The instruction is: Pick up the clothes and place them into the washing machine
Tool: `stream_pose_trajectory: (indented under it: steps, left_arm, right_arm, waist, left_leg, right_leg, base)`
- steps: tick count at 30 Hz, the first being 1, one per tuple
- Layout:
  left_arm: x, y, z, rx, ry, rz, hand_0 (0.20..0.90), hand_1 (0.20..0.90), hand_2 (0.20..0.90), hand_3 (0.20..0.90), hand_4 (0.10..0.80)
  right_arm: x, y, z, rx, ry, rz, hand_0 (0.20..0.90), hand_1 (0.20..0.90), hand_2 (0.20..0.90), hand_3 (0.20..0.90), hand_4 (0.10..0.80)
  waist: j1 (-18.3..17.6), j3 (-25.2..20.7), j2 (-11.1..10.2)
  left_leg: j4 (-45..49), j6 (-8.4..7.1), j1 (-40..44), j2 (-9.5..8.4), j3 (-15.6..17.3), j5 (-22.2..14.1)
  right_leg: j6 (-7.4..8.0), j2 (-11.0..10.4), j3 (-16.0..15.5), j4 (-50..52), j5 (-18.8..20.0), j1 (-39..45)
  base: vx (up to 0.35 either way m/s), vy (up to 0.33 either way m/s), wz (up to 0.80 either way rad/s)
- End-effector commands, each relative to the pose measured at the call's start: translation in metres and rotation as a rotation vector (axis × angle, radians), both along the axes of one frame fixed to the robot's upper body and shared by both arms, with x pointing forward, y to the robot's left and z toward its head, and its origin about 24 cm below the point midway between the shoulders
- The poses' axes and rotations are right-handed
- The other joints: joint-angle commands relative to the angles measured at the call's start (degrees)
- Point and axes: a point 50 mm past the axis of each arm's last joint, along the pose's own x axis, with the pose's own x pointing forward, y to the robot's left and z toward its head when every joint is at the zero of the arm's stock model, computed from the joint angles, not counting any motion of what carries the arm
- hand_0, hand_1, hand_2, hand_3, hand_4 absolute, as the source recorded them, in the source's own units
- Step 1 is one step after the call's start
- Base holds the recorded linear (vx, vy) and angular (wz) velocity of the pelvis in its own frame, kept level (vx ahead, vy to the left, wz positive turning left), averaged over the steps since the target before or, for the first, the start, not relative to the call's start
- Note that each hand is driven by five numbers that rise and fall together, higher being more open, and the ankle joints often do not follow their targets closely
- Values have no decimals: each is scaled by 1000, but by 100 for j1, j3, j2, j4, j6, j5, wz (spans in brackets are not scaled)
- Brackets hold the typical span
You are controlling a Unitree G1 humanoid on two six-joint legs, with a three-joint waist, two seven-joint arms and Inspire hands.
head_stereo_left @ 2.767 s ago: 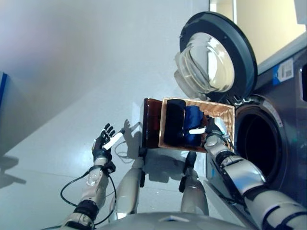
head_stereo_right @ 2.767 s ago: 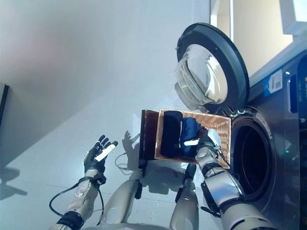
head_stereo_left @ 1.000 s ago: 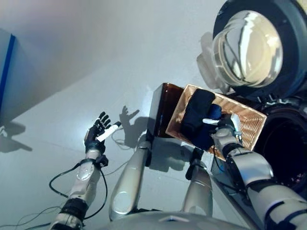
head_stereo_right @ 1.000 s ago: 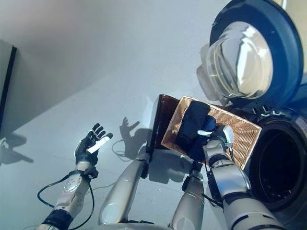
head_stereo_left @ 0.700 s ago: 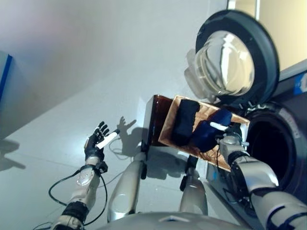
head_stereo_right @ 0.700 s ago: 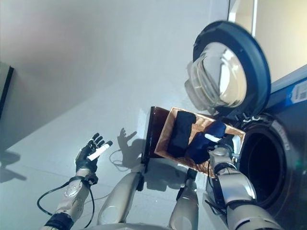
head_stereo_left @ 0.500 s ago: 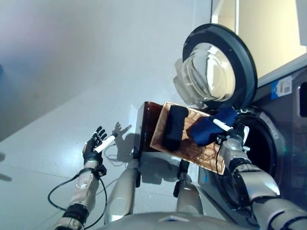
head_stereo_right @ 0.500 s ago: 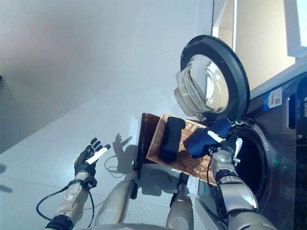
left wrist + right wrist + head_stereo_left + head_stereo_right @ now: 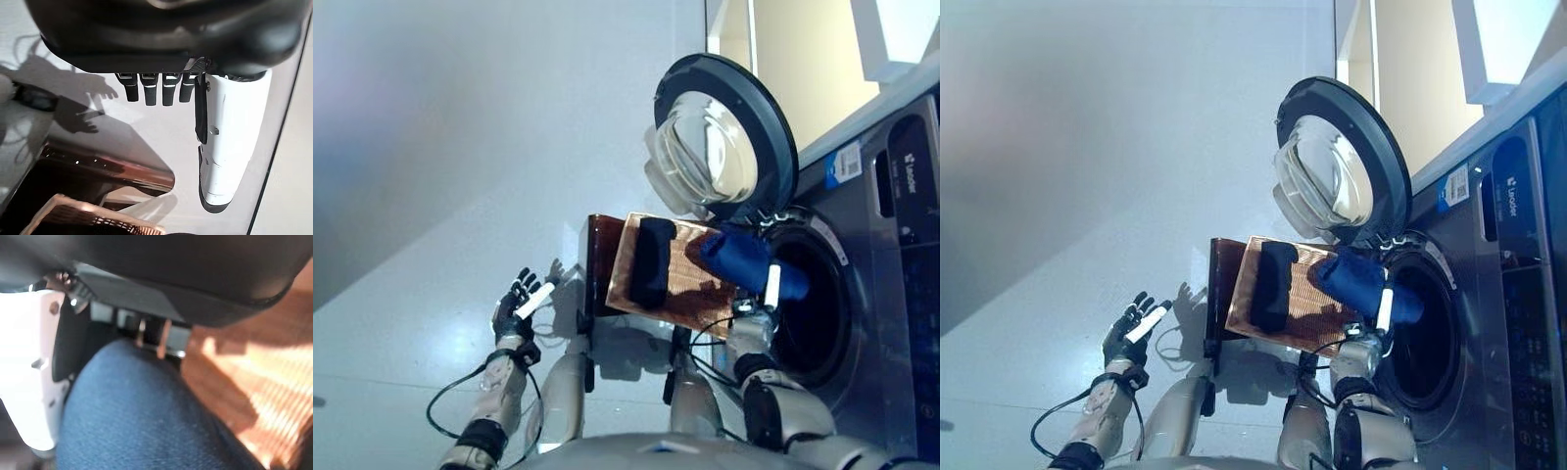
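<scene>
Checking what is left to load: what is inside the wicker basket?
One dark rolled garment lies in the basket. The right hand holds the blue garment at the washer opening; the drum's inside is dark.

Matt blue cloth [image 9: 744, 259], woven wicker basket [image 9: 690, 284], glossy glass door [image 9: 710, 147].

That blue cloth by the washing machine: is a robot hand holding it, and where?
Yes. The right robot hand grips the blue cloth at its end nearest the machine opening. The left robot hand is open and empty.
</scene>
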Motion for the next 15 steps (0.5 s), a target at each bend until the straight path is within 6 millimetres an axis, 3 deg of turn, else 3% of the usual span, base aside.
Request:
stream_pose_trajectory:
  steps: [1,8,15]
  left_arm:
    - [18,2,21,-4,-152,50,900,900,900,900,800]
    - [20,1,32,-8,-214,46,900,900,900,900,800]
    - [10,7,28,10,-189,42,900,900,900,900,800]
  right_arm:
    - [14,-36,35,-140,-161,-119,200,200,200,200,300]
    - [36,-48,64,-178,-243,-171,200,200,200,200,300]
    - [53,-60,94,-244,-305,-178,200,200,200,200,300]
  waist:
    - [-21,213,281]
    - [-49,417,501]
    - [27,438,579]
  left_leg:
    - [800,-489,-263,167,-234,-314]
    - [2032,-397,-1059,161,-203,-855]
    - [3284,-307,-1742,202,-204,-1359]
  right_leg:
    - [-195,8,-50,744,30,-288]
    - [-284,6,164,2081,-490,-1199]
    - [-430,-4,313,3417,-1006,-1985]
  base:
    - [-137,51,-1]
    - [-69,41,-5]
    - [-56,30,2]
